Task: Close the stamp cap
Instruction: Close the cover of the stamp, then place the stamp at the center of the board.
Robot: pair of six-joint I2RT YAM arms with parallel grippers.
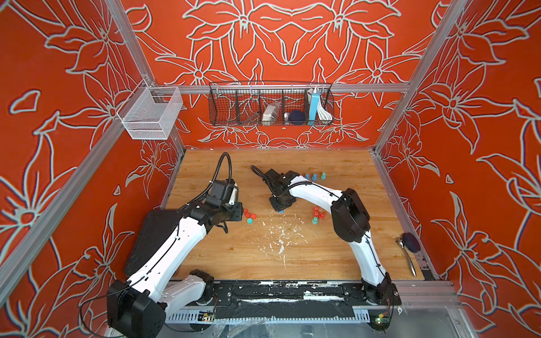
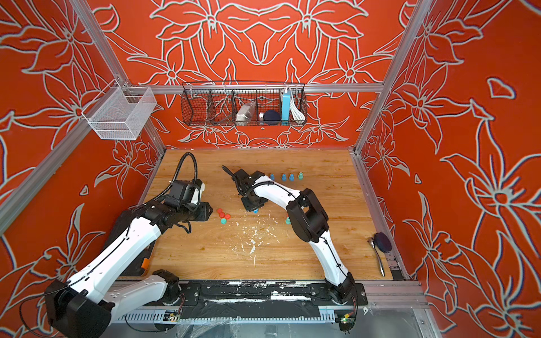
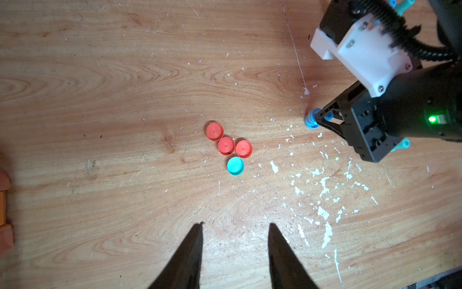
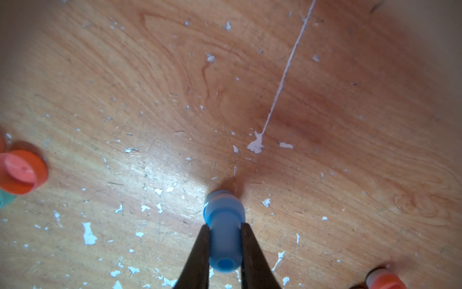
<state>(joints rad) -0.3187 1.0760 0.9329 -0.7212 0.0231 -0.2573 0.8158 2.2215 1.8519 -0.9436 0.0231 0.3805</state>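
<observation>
Top views: flecked wood tbl (image 1: 234,260), red floral walls (image 1: 292,32).

A blue stamp (image 4: 223,217) stands upright on the desk (image 3: 100,100), wide end down, seemingly capped. Three red caps (image 3: 226,146) and a teal cap (image 3: 235,166) lie clustered apart from it.

Bright, even light, with glare on the table (image 4: 175,181) in the softly blurred right wrist view.
</observation>
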